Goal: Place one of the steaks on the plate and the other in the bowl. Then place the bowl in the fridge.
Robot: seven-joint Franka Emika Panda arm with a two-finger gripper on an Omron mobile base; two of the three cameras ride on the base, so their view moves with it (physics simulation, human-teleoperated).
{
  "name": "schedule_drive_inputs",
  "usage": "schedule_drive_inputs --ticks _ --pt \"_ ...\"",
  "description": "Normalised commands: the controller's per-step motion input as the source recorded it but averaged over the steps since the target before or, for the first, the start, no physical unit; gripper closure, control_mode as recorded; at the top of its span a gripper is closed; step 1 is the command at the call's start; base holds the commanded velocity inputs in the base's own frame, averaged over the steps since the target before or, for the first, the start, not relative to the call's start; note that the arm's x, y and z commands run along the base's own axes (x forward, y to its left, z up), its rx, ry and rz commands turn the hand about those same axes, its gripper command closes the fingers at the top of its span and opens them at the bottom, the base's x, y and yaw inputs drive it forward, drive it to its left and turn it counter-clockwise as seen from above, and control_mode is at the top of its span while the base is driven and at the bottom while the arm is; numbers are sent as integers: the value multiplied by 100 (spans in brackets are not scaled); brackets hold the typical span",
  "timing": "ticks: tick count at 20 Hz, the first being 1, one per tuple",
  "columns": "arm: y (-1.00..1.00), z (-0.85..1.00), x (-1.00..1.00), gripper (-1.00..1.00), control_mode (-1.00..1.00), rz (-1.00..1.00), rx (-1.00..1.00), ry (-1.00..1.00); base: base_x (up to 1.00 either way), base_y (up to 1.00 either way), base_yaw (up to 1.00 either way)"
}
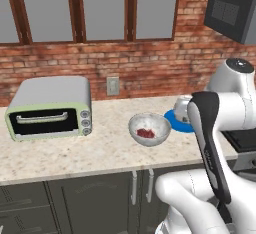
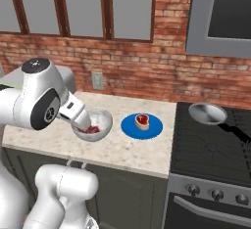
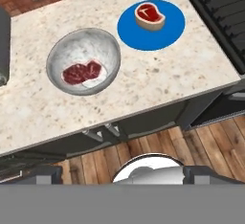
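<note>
Hand: opened wide and holding nothing. It hangs high up and looks down on the desk (image 3: 158, 79), so it seems pulled back from the two dishes.
Steaks: two, counted. One steak in the bowl (image 3: 82, 72) is dark red and lies at the bottom. The other steak on the plate (image 3: 150, 16) has a pale fat rim and sits a bit past the middle.
Bowl (image 3: 83, 60): one, whitish-grey and deep. It stands on the desk just beside the plate, not touching it in the hand view.
Plate (image 3: 165, 34): one, flat and bright blue. It sits near the stove (image 2: 215, 149) end of the desk.
Why they lie so: each steak is already in its own dish, so the sorting part looks done.
What is left: I think the bowl must go in the fridge. The bowl is not yet picked up.
Next move, my guess: the hand should come down on the bowl's rim, since the bowl is too wide to grab whole.
Other things: one toaster oven (image 1: 50, 109) far along the desk, one grey frying pan (image 2: 208, 112) on the stove.
</note>
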Motion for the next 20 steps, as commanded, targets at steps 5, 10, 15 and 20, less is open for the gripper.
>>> schedule_drive_inputs --ticks 5,10,15,20 --pt "-27 -34 2 -100 -100 0 0 15 0 0 0" --pt "-7 -27 8 -100 -100 0 0 15 0 0 0" --pt "0 -30 15 -100 -100 -1 4 8 0 0 0" --pt "0 -25 33 -100 -100 -7 9 0 0 0 0"
